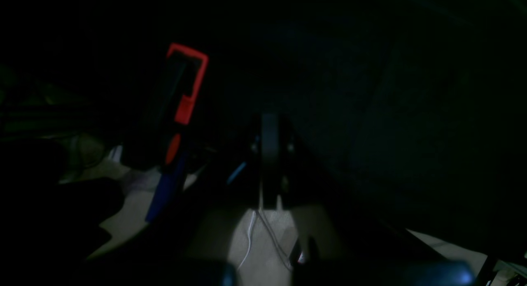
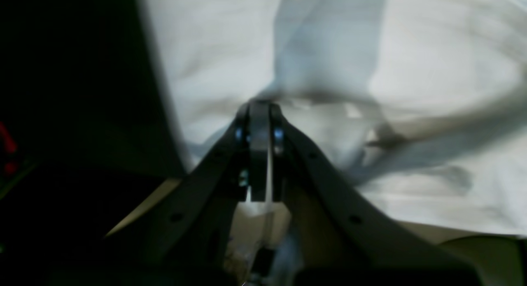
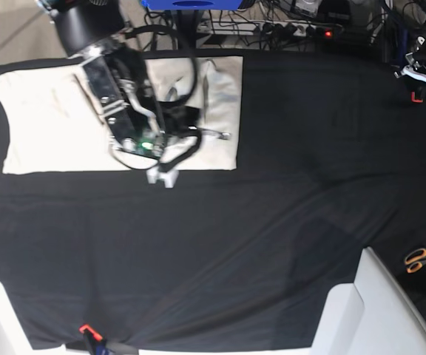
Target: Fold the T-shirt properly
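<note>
Through the left wrist view, the left gripper (image 1: pixel 269 154) had its jaws fully closed with nothing between them, above the black table cloth; a red-and-blue clamp (image 1: pixel 181 113) stood beside it. Most of that frame was too dark to read.

Through the right wrist view, the right gripper (image 2: pixel 259 113) had its jaws pressed together at a raised fold of the T-shirt (image 2: pixel 432 72); blur left it unclear whether cloth was pinched.

From the base view, the cream T-shirt (image 3: pixel 43 126) lay flat as a wide rectangle at the far-left part of the black table cloth (image 3: pixel 272 222). The right gripper (image 3: pixel 163 176) sat at its near edge, the arm hiding the middle. Orange-handled scissors (image 3: pixel 420 259) lay at the right edge.
</note>
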Motion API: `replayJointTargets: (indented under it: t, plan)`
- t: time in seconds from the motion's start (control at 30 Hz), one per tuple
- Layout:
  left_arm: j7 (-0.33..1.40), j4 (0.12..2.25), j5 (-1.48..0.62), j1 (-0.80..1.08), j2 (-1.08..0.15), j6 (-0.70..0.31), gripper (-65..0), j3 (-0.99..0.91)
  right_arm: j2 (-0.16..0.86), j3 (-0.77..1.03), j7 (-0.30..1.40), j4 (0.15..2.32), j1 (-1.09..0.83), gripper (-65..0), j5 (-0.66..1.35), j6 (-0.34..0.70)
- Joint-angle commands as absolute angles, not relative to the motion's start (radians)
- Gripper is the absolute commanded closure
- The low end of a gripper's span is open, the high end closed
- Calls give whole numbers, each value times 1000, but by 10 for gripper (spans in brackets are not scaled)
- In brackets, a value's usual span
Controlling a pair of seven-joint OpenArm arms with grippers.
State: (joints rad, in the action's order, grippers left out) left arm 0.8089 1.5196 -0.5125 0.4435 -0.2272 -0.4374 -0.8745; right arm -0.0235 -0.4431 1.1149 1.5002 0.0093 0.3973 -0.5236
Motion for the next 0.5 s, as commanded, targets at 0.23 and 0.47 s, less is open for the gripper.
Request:
replayJointTargets:
  t: [0.23,0.47]
  plan:
    - [796,1532,-522,447,-245,-440,0,-881,71,-532,1109,1738,119,-30,404,-302]
    - [796,1532,-522,452,-245,-440,0,-881,79,-618,1104,1527,194,-363,401,-134]
